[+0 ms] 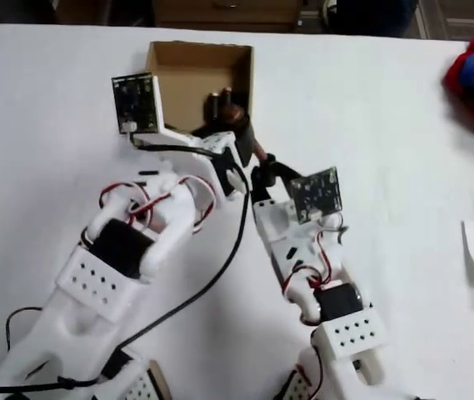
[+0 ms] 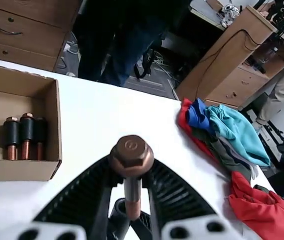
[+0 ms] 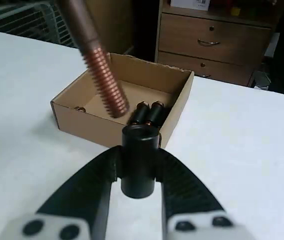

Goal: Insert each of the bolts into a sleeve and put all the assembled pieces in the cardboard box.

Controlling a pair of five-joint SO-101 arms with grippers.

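My left claw (image 2: 131,175) pinches the copper bolt (image 2: 131,156) just under its hex head, leaving the threaded end free. That end has to meet the black sleeve (image 3: 140,145), which my right claw (image 3: 139,172) pinches upright with its bore open to the bolt. The thread tip hangs slanted just above the sleeve's mouth, not yet inside; I judge it needs straightening first. I hold both just beside the cardboard box (image 1: 199,79), at 11 o'clock on the table, so the drop is short. Assembled pieces (image 2: 24,135) already lie inside the box. The white table (image 1: 370,100) carries heaped clothes (image 2: 221,130) at 3 o'clock, and wooden drawers (image 3: 211,35) stand behind.
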